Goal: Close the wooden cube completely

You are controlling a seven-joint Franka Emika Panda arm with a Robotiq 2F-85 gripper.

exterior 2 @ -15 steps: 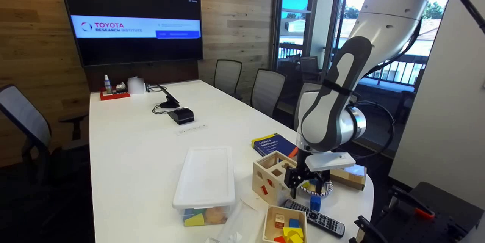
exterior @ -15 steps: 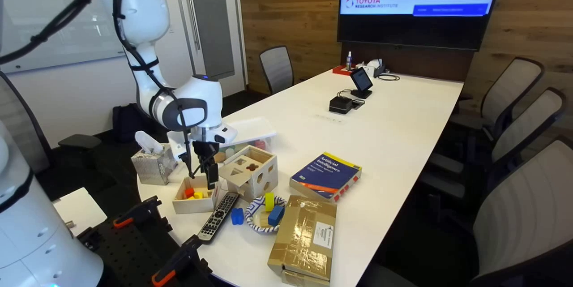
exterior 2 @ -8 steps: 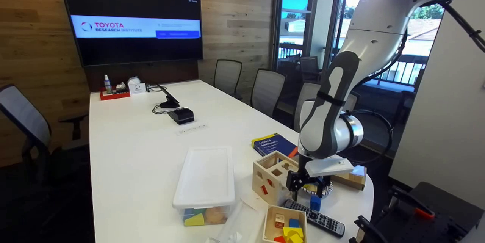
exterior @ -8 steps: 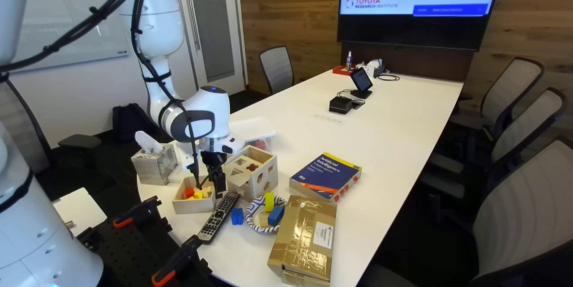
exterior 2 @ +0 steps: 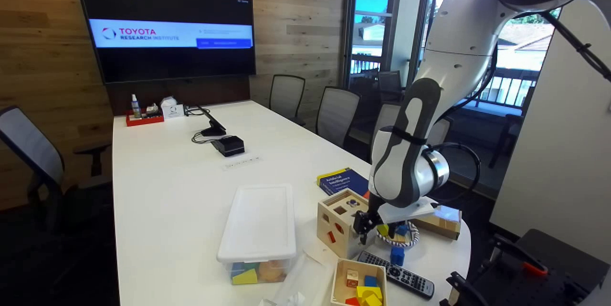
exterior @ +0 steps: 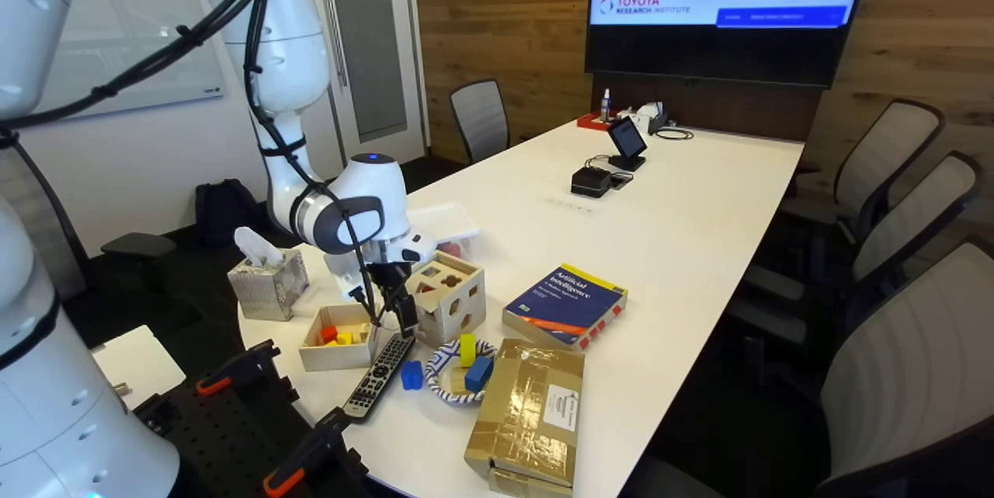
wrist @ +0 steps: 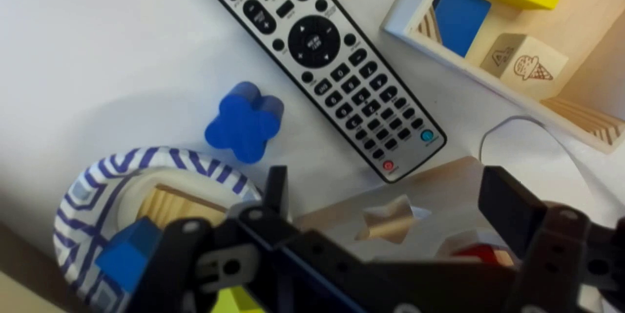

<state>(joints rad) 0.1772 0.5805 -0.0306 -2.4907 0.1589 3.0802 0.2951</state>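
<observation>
In a meeting room with a wooden wall [exterior 2: 296, 24] and a big screen [exterior 2: 167, 29], a long white table [exterior 2: 172, 210] carries many objects at its near end. Among them stands the wooden cube [exterior 2: 343, 237]; its lid panel [exterior 2: 352, 211] lies across the top, but the gripper [wrist: 385, 186] hides one part of it, so I cannot tell if it is closed completely. In the wrist view the two fingers [wrist: 278, 183] are spread wide, and a face of the cube with a star-shaped hole shows between them; whether they touch the wood, I cannot tell. Around the cube, in an exterior view, the book [exterior: 565, 304] is at three o'clock, the cardboard box [exterior: 528, 412] at five, the patterned bowl [wrist: 90, 188] with blocks [wrist: 129, 254] inside at six, the blue flower piece [wrist: 244, 125] at seven, and the shallow wooden tray [exterior: 338, 359] between eight and nine. The remote control [wrist: 317, 59] lies between this tray and the flower piece.
</observation>
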